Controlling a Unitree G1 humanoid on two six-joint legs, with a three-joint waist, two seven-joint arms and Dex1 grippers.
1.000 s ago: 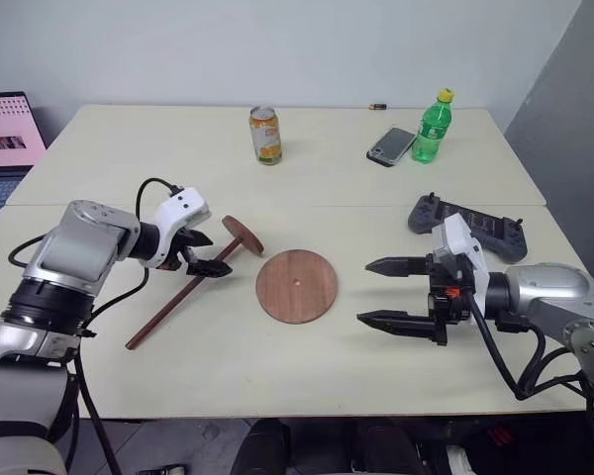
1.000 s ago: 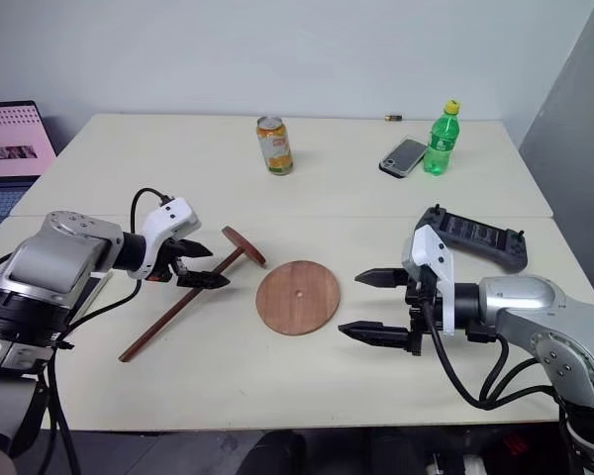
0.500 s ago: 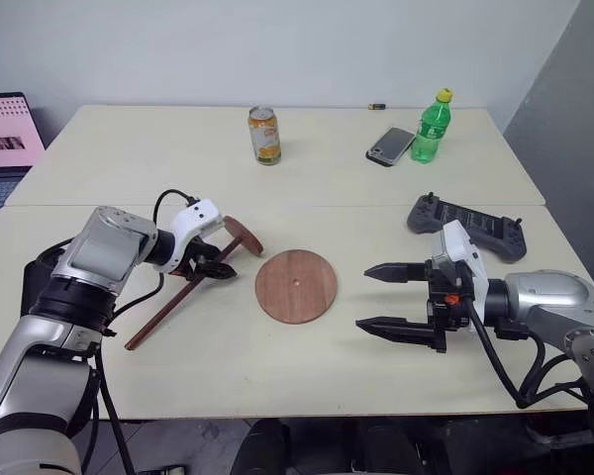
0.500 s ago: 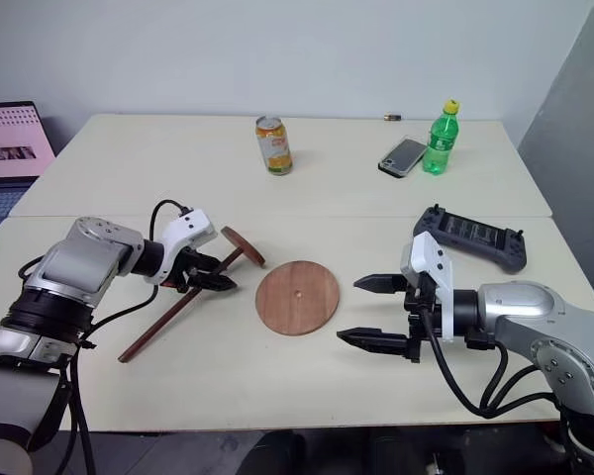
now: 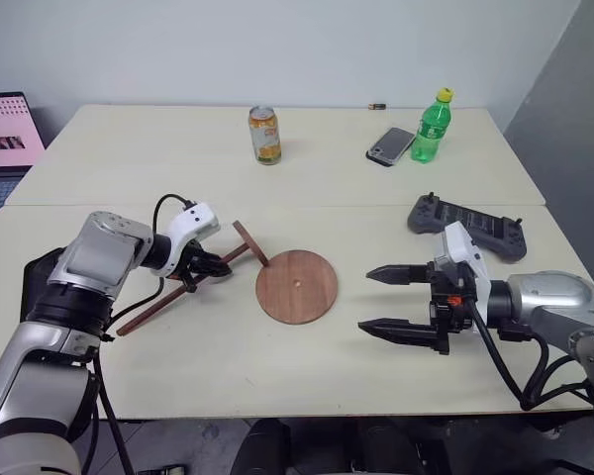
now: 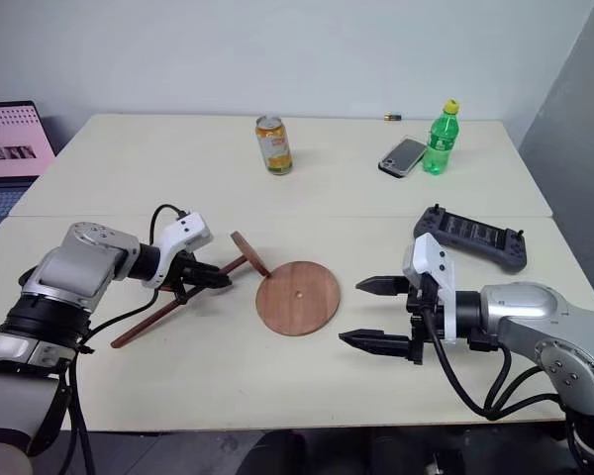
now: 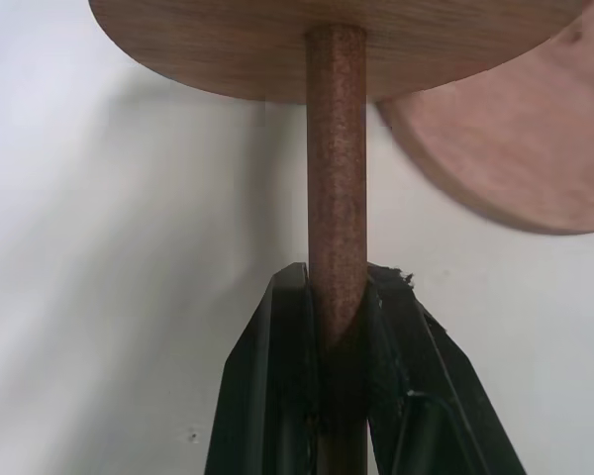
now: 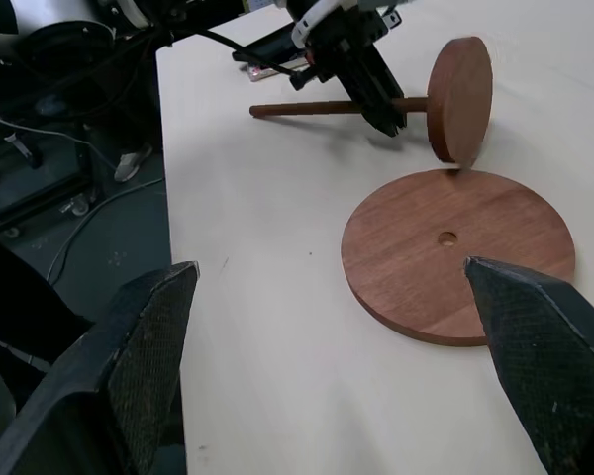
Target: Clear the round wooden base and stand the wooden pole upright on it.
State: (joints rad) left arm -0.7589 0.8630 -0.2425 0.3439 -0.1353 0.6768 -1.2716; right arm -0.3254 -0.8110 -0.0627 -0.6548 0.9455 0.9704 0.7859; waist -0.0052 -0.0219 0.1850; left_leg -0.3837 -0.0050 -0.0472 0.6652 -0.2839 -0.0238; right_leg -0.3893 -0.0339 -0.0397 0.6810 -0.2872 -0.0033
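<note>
I see a can (image 5: 265, 135), a green bottle (image 5: 430, 127) beside a phone (image 5: 390, 145), and a controller (image 5: 465, 226) on the surface (image 5: 129, 148).

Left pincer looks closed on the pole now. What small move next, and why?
Probably lift the left pincer slightly and begin tipping the wooden pole upright. Its fingers are shut on the shaft near the disc end, the pole lies on the table, and the round wooden base beside it is already bare. The right pincer hangs open beside the base.
</note>
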